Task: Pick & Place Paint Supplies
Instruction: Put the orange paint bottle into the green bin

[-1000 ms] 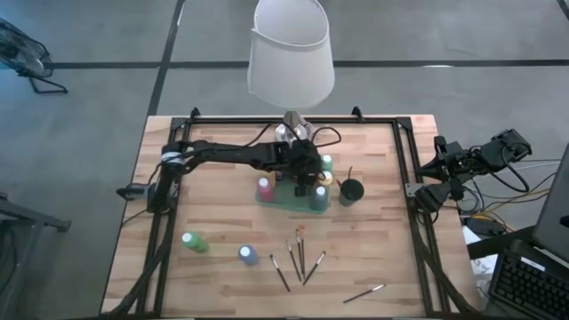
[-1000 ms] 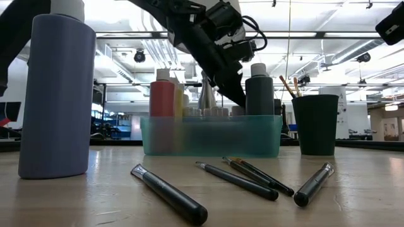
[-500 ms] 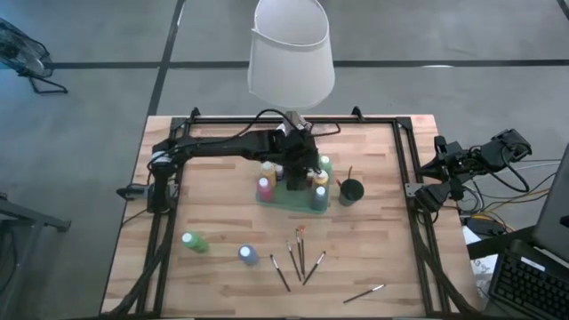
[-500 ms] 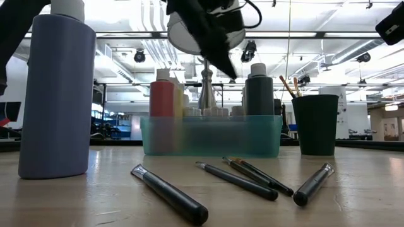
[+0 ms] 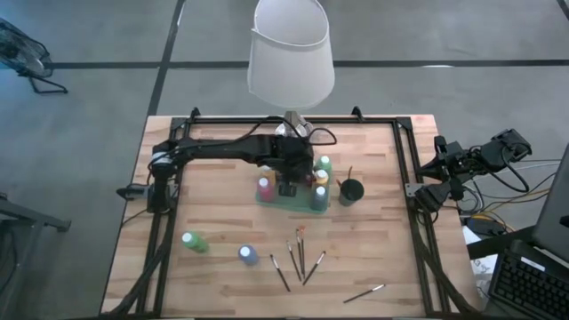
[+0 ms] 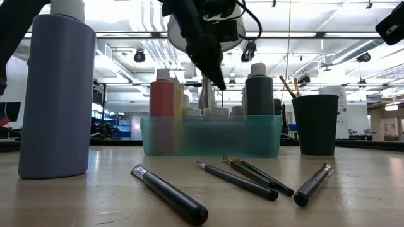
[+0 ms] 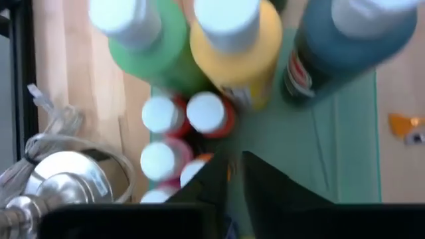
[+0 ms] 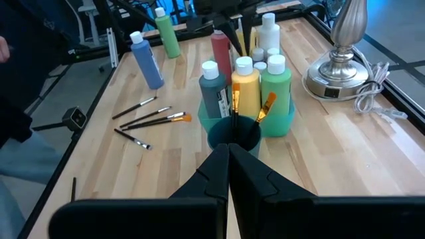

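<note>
A teal bin [image 5: 289, 204] at the table's middle holds several white-capped paint bottles standing upright: red [image 5: 265, 187], green [image 5: 326, 164], yellow [image 7: 232, 46] and dark teal [image 7: 345, 40]. My left gripper [image 5: 289, 187] hangs slightly open, still closing, just above the bin and its small bottles [image 7: 206, 113], with nothing between its fingers. A blue bottle [image 5: 248, 255] and a green bottle [image 5: 194, 241] stand on the table near the front left. Several paintbrushes [image 5: 299, 260] lie flat on the wood near the front. My right gripper [image 8: 229, 156] is shut and waits off the table's right edge.
A black cup [image 5: 352, 190] with two brushes stands right of the bin. A lamp with a white shade [image 5: 291, 53] and silver base [image 8: 342, 73] stands behind the bin, its cord on the table. A black frame runs along the table's edges.
My left gripper has risen from low among the bottles at the bin's right part to just above them, and has shifted toward the table's left edge. The bottles in the bin stand as before.
</note>
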Tool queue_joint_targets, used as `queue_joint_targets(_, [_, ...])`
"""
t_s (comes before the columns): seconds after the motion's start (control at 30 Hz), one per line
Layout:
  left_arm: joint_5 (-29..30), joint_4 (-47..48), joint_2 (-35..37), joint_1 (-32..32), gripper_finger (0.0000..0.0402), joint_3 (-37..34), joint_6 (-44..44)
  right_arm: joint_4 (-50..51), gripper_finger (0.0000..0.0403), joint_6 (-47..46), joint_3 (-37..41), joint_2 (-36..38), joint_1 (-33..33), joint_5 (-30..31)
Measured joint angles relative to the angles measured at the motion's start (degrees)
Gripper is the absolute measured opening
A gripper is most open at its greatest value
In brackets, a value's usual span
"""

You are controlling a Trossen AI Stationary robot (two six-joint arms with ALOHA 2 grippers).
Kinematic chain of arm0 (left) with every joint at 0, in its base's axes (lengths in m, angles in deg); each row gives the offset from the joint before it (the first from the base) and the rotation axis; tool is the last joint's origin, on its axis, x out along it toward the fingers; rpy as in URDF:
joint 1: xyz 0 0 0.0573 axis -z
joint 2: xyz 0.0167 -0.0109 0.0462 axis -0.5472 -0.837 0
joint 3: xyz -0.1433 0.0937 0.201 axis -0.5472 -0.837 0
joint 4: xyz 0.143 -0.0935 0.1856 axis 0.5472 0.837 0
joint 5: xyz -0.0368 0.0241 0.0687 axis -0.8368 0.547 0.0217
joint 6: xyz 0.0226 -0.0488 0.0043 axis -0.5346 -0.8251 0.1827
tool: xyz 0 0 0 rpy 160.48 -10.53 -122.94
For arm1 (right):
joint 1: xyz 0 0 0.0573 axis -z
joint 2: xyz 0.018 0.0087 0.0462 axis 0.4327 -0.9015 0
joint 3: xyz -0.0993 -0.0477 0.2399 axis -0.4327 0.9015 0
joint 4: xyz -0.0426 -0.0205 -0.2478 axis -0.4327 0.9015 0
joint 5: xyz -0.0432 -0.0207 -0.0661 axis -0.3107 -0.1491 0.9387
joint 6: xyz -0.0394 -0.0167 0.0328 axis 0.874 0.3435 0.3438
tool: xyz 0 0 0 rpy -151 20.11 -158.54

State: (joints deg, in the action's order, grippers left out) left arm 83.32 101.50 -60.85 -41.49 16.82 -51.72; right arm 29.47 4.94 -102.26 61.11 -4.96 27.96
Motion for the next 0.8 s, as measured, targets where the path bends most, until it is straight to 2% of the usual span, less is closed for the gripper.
queue_joint_targets(0.13, [0.2, -2.4, 0.0, -0.1, 0.0007, 0.0, -0.4, 0.0, 0.0008, 0.0, 0.0, 0.0, 0.0, 0.0])
queue_joint_targets(0.8, [1.2, -5.1, -5.2, -0.2, 0.0001, -0.9, -3.1, 0.0, 0.0008, 0.0, 0.0, 0.0, 0.0, 0.0])
